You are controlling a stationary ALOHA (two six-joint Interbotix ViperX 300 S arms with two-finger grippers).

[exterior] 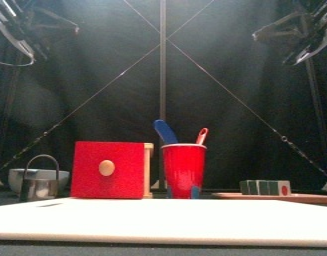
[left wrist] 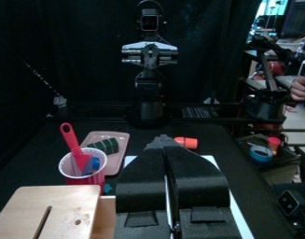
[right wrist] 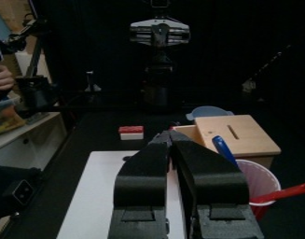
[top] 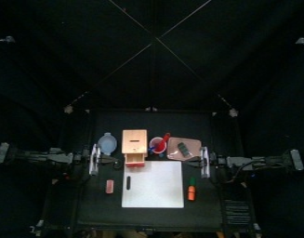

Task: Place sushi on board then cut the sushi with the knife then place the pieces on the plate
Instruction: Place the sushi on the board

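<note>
Jaws of the left gripper and the right gripper hang at the two sides of the worktop in the top view, with the white board between them toward the front. The sushi roll lies on the pink tray behind the board's right corner, so no step is done yet. A small red toy lies left of the board, an orange toy at its right edge.

From the front, the red cup holding the blue knife stands just beside the wooden box; the roll sits low at the right, apart from both.

Left wrist view: jaws pressed together, holding nothing. Right wrist view: the same (clenched, empty).

The right arm is nearer the roll. I judge it should open, come straight down, close across the roll's width, lift clear of the tray's rim and set it mid-board, away from the orange toy. Open room lies over the board; the cup crowds the tray's left side.
</note>
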